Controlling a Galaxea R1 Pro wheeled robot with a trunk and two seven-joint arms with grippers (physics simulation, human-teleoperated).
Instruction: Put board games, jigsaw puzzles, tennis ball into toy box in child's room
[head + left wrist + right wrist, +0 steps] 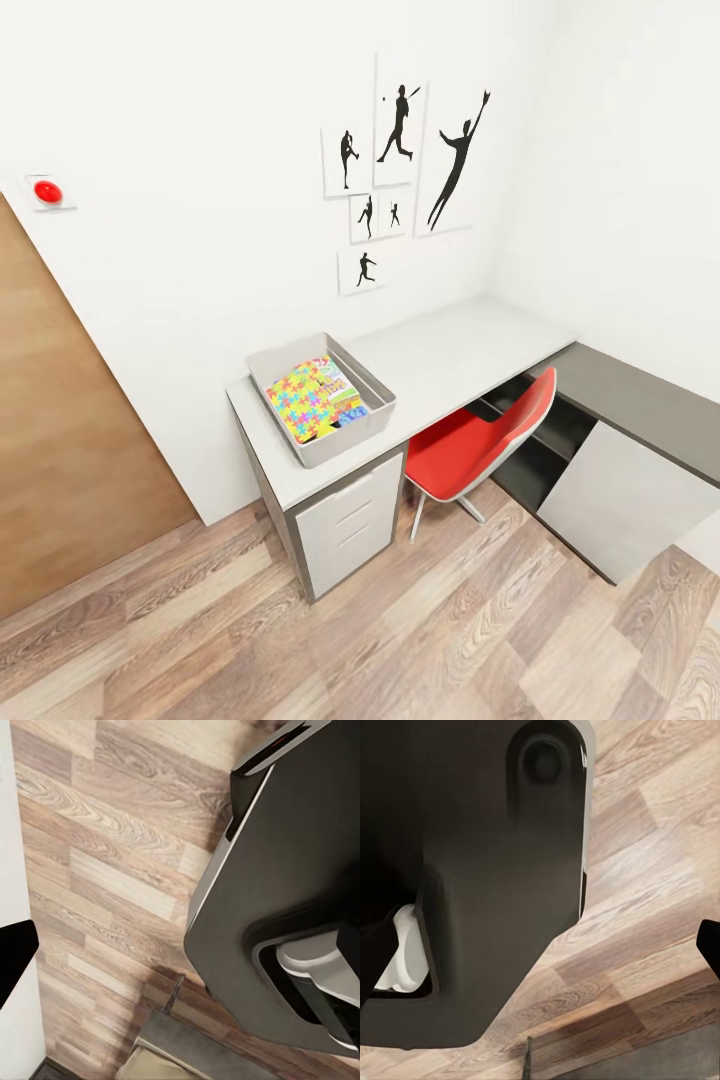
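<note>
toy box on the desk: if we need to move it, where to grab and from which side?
Probably the rim of the toy box, along a long wall, coming down from above. The box is open-topped with a lip over sloping walls, so a pinch lower on the wall would likely slip. A puzzle lies inside, so fingers should stay at the edge.

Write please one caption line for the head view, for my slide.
Light grey open-topped toy box on the pale grey table, holding a bright multicoloured jigsaw puzzle; red chair tucked alongside.
</note>
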